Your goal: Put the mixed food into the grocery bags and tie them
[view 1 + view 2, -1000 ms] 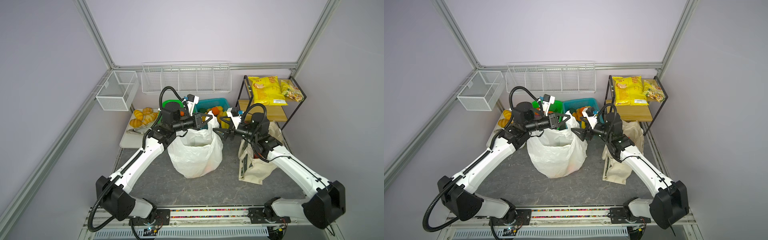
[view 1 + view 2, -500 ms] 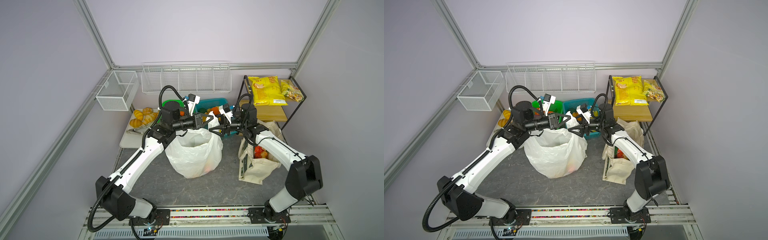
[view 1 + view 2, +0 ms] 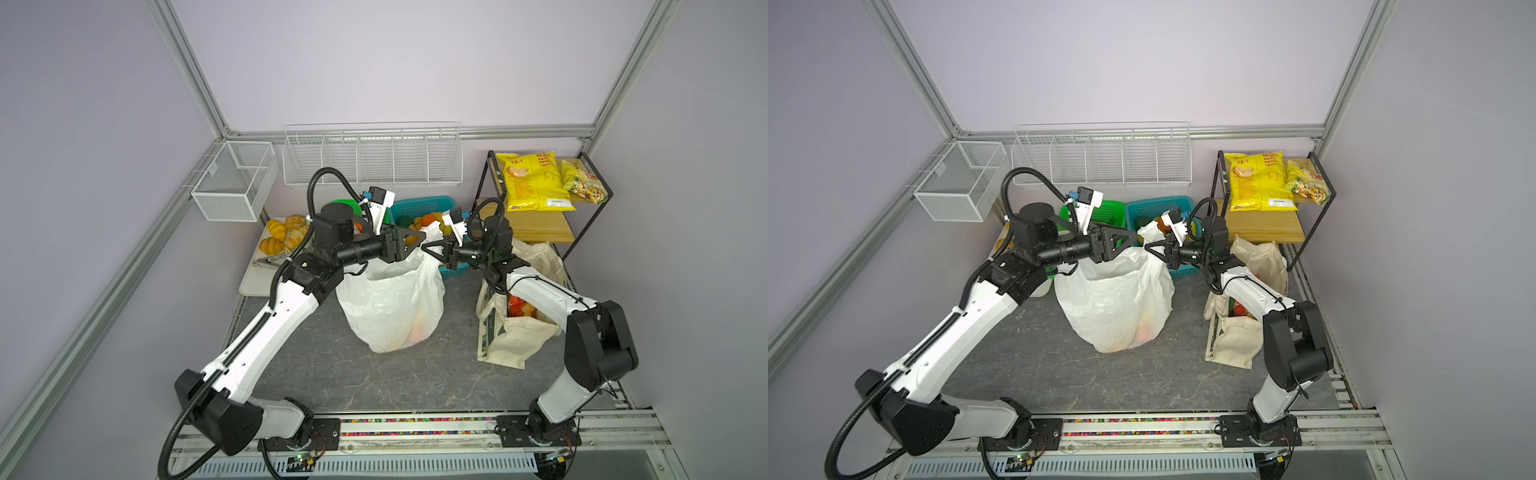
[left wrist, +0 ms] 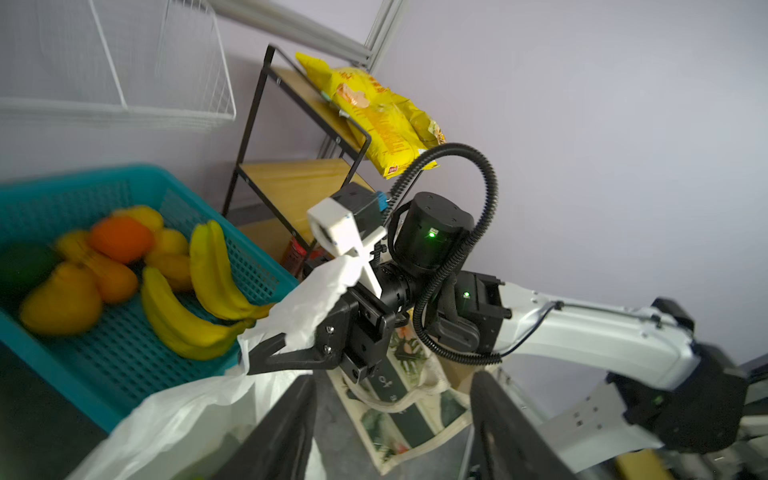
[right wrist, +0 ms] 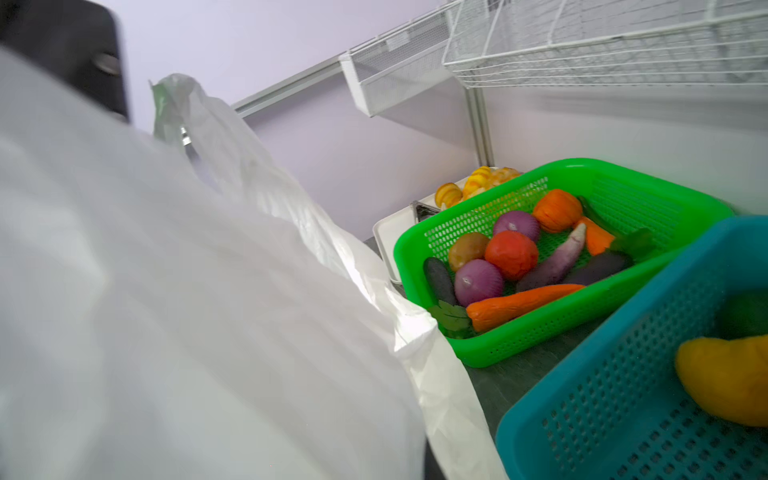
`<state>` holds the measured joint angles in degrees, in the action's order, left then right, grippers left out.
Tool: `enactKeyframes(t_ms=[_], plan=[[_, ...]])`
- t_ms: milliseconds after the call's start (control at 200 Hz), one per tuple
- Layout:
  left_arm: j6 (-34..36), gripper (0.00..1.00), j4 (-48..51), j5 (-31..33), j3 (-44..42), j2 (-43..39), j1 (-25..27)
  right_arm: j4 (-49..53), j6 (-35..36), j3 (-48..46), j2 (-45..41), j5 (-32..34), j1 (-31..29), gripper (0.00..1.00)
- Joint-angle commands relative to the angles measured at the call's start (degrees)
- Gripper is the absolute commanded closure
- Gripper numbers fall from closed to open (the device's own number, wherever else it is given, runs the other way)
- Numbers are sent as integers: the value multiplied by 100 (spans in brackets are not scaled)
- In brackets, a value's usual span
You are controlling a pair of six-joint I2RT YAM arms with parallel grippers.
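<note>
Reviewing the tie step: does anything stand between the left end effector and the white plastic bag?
Nothing visible does. The left end effector, open, hovers at the rim of the white plastic bag, facing the right end effector, which is shut on the bag's bunched top.

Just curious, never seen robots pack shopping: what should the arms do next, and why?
Probably the left gripper closes on the other handle of the white bag. The right gripper pinches one handle, the left stands open, and tying needs both.
</note>
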<state>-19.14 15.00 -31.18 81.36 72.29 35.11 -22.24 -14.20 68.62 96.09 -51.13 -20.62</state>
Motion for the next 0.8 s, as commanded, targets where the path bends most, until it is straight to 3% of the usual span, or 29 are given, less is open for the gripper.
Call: enactKeyframes(t_ms=[0,145,310,395,495,595,700,795], plan=[[1058,31,255,722,-417,-1058,111,34,-332,-60,-314,506,-14,94],[1282,25,807,2517,-1470,-2503,-1,261,-277,-46,-428,648,-3,94],[974,15,793,2802,-2569,-3512,-900,285,-290,-7,-406,666,-3,94],[634,12,519,2351,-2955,-3517,-1604,226,-328,-16,-394,652,-1,94],[-18,10,-597,1528,-3492,-3247,-2270,188,-348,-13,-368,608,-3,94],[-43,8,-1722,1151,-3803,-2691,-2385,241,-321,45,-316,556,-3,94],[68,7,-2973,348,-4052,-2020,-2435,263,-337,105,-259,496,10,94],[213,6,-3448,-129,-4043,-1568,-2652,264,-373,159,-231,424,6,94]])
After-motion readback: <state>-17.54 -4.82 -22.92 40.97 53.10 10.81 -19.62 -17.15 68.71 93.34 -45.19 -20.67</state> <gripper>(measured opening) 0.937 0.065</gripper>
